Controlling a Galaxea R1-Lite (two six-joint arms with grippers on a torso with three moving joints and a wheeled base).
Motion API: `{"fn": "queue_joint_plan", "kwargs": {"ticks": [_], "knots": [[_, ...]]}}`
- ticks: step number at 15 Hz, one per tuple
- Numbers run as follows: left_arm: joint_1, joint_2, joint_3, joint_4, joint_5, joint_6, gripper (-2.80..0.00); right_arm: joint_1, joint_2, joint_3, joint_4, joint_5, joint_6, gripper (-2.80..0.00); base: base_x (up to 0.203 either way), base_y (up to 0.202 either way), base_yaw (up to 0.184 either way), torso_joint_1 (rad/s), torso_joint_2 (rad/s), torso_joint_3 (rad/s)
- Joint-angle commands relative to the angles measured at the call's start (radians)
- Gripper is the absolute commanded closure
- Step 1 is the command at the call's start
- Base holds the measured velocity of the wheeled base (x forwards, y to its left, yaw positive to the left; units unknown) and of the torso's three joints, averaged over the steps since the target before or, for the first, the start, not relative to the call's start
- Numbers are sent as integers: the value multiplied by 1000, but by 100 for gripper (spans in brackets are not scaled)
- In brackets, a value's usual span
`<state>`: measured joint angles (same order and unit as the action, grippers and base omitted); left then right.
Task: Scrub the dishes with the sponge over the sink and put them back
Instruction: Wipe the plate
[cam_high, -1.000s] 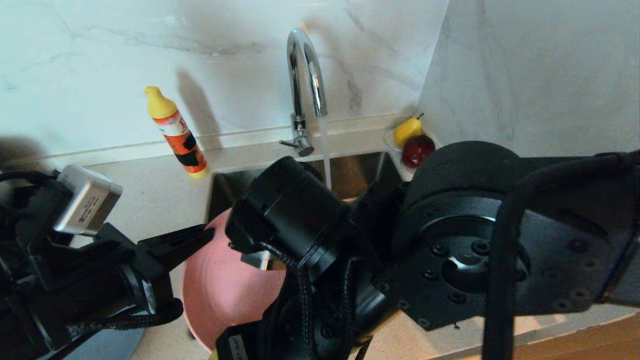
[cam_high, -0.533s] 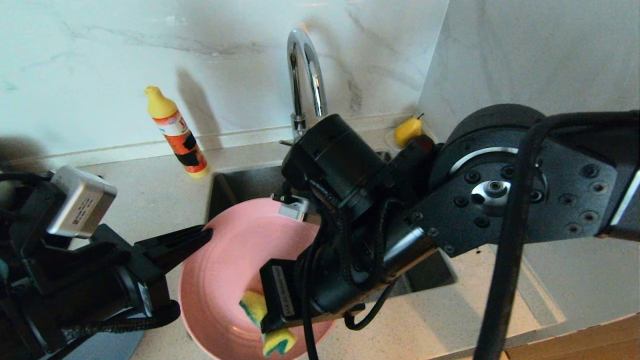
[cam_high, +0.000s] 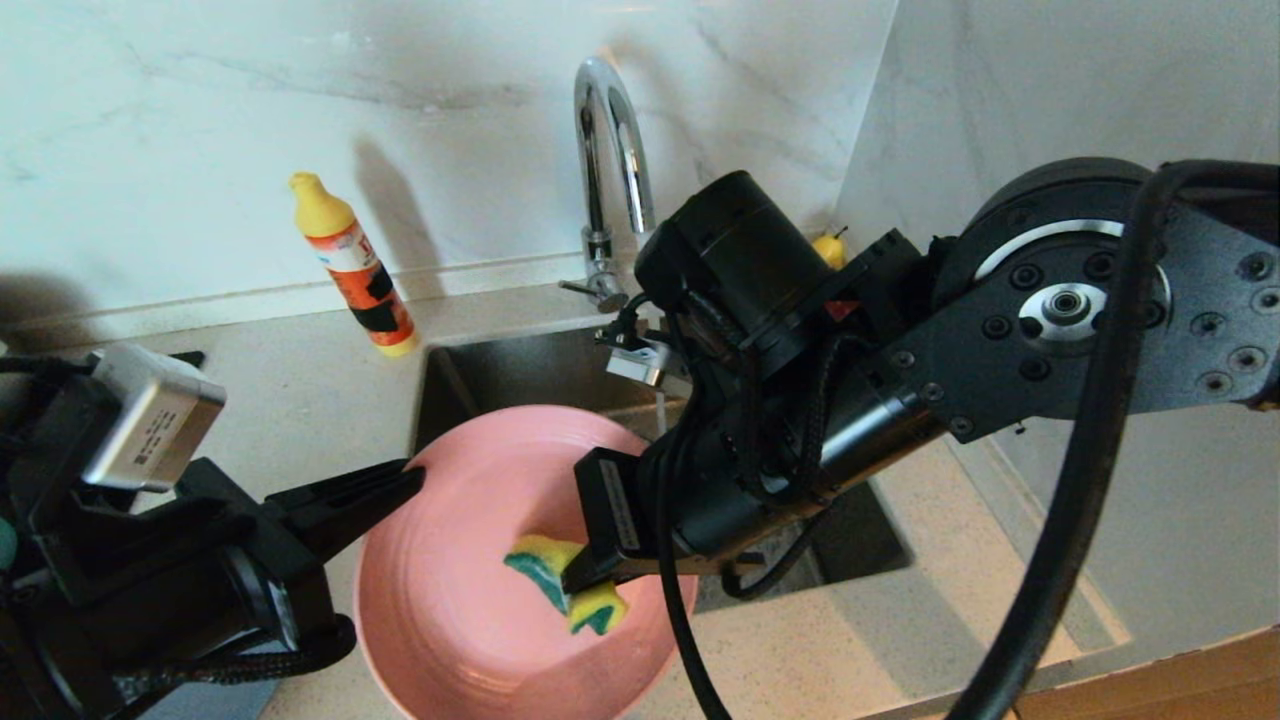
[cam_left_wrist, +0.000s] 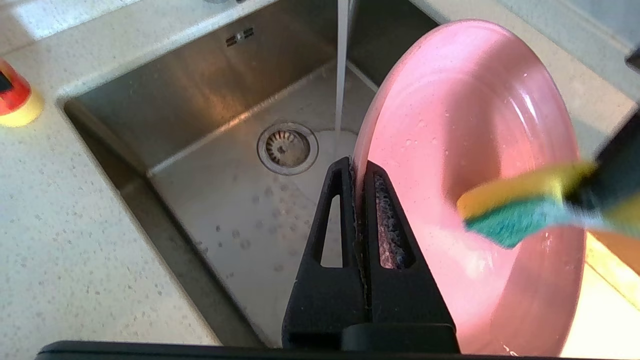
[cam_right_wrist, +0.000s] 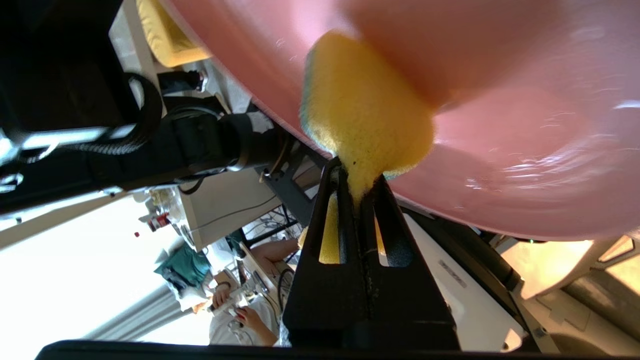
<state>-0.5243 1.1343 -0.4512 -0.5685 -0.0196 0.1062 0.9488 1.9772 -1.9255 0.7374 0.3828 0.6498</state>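
Sink sits at the counter's back edge, tap running into it. Pink plate is held tilted over the sink's front-left corner; left gripper is clamped tight on its rim. Right gripper is closed on the sponge, pressing it against the plate's inner face.

To scrub well, I'd say: keep the rim grip firm, sweep the sponge in arcs w/ light pressure, and keep the plate over the basin so drips fall in.

Left wrist view shows the water stream and the drain, the latter hidden from head view. Right wrist view shows yellow foam squashed between the closed jaws.
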Motion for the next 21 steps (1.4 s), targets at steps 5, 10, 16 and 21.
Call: {"fn": "queue_joint_plan", "kwargs": {"ticks": [5,10,16,21], "knots": [[0,-34,22,-1,0,-5,0,-65,-23,16,13,-6,7,0,0,0,0,0,0,0],[0,-31,28,-1,0,-2,0,-82,-10,-7,-12,-8,5,0,0,0,0,0,0,0],[-1,-31,36,1,-39,36,0,-40,28,-10,-99,-8,1,0,0,0,0,0,0,0],[-3,-31,39,2,-39,35,0,30,58,-10,-115,-8,-10,0,0,0,0,0,0,0]]}}
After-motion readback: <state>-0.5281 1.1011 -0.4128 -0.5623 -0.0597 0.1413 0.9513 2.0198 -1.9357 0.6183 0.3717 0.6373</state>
